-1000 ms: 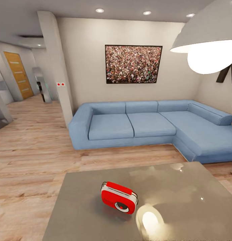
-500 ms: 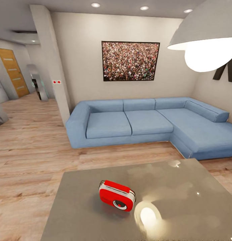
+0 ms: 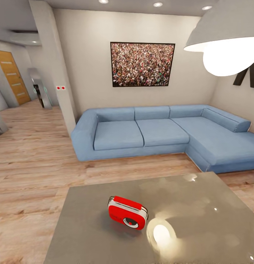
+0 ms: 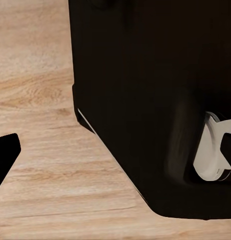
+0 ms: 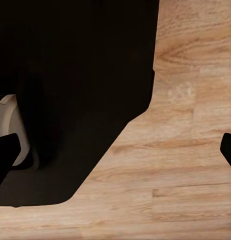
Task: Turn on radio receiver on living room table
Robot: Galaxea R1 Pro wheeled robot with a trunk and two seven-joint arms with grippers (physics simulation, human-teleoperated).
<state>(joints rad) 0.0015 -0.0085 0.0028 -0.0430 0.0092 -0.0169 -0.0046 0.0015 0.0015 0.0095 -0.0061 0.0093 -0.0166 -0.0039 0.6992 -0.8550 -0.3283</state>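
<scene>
Red and untouched, the radio receiver point(image 3: 127, 217) sat on the table point(image 3: 200, 223) in the living room; reaching and switching it on remained. Whether either gripper was open could not be told.

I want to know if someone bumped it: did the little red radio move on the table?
No. The radio sits at the same spot on the table, beside the lamp's bright reflection. The whole picture shifted, so the camera moved.
</scene>
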